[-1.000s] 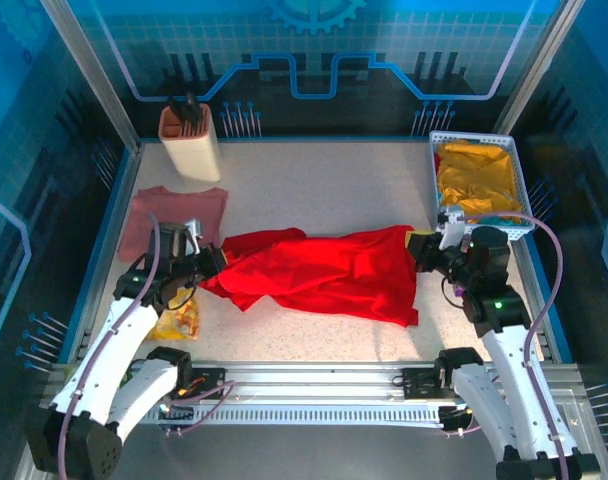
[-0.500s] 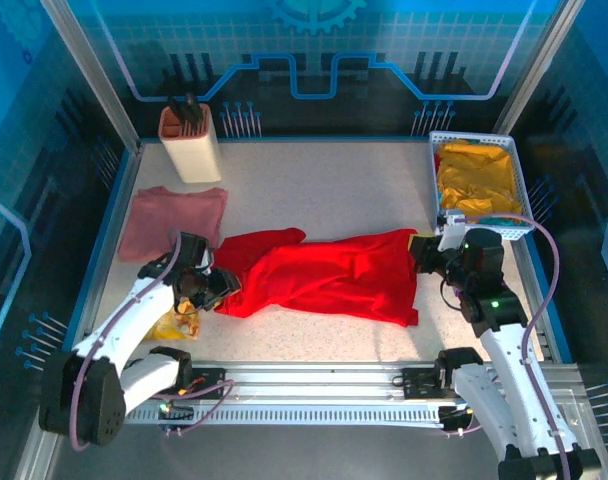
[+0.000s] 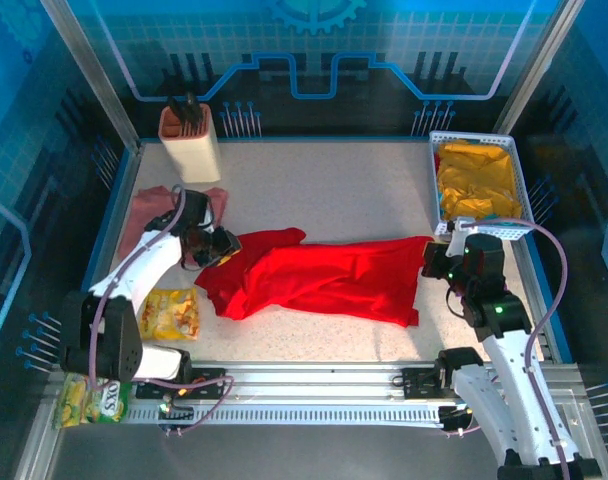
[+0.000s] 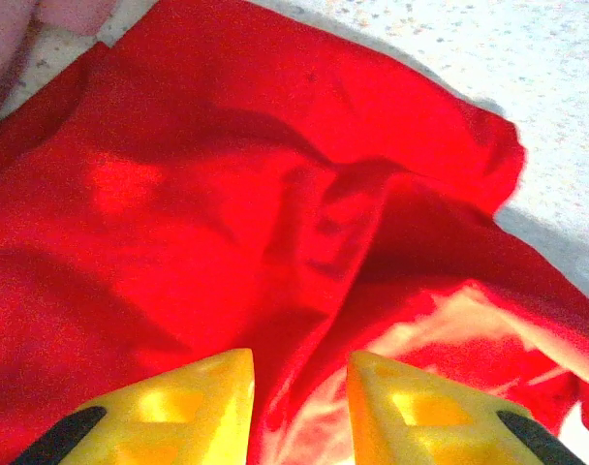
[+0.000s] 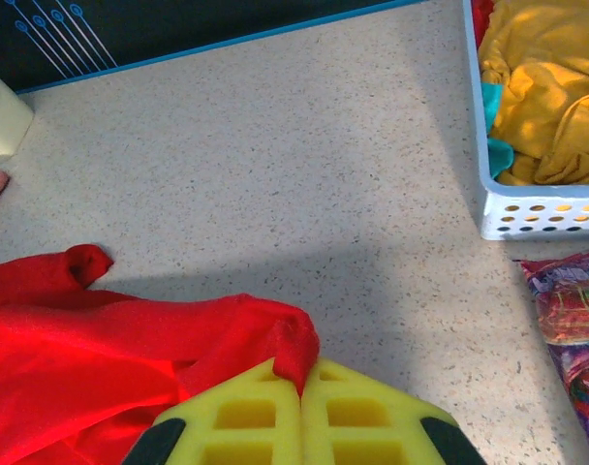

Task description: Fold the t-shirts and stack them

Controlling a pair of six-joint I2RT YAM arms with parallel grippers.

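The bright red t-shirt (image 3: pixel 324 278) lies crumpled lengthwise across the middle of the table, pale print showing in the left wrist view (image 4: pixel 227 194). My left gripper (image 3: pixel 224 246) hovers over its left end, open, fingers (image 4: pixel 193 392) apart with a fold of red cloth below the gap (image 4: pixel 299 363). My right gripper (image 3: pixel 434 263) is shut on the shirt's right edge, a red tuft (image 5: pixel 294 339) pinched at the fingertips (image 5: pixel 300 373). The dusty-pink t-shirt (image 3: pixel 144 215) lies at the back left, partly hidden by my left arm.
A white basket (image 3: pixel 432 170) with yellow cloth stands at the back right, its wall (image 5: pixel 474 126) close to my right gripper. A cream holder (image 3: pixel 191 145) stands at the back left. A snack bag (image 3: pixel 169 312) lies front left, and a colourful packet (image 5: pixel 571 300) lies beside the basket.
My left arm lowered and opened its gripper, letting go of the shirt's left end and uncovering the snack bag. The right gripper drew the right edge slightly rightward.
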